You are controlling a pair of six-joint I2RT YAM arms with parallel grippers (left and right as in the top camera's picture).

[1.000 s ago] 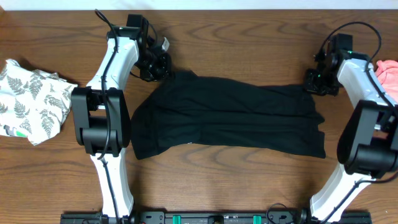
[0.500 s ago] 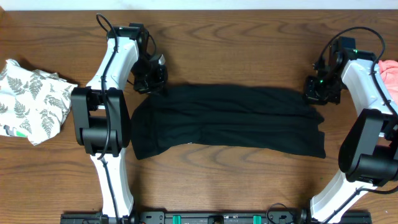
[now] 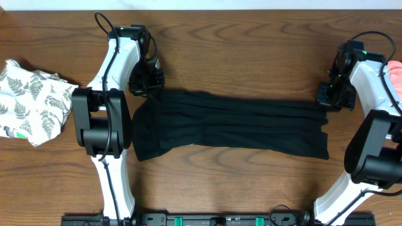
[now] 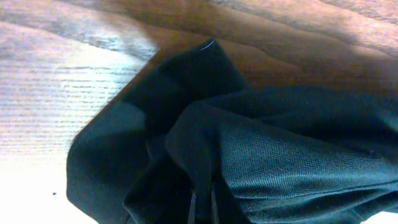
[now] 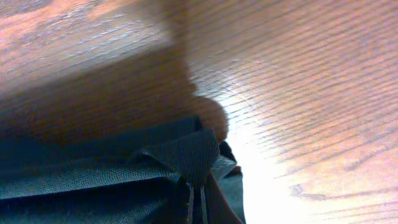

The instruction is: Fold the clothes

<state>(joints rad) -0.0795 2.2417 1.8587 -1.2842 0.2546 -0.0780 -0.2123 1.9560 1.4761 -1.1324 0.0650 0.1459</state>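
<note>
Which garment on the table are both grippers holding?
The black garment in the middle, pinched by the left gripper and right gripper. The fern-print piece at the left edge and the pink piece at the right lie untouched.

I count 3 pieces of clothing on 1 wooden counter (image 3: 251, 44): 1 large black garment (image 3: 232, 125) in the middle, 1 white fern-print piece (image 3: 31, 100) at the left edge and 1 pink piece (image 3: 392, 72) just showing at the right edge. There are 2 robot arms (image 3: 103, 119). Each ends in 1 hand, so 2 in all: the left hand (image 3: 147, 85) and the right hand (image 3: 330, 97).
</note>
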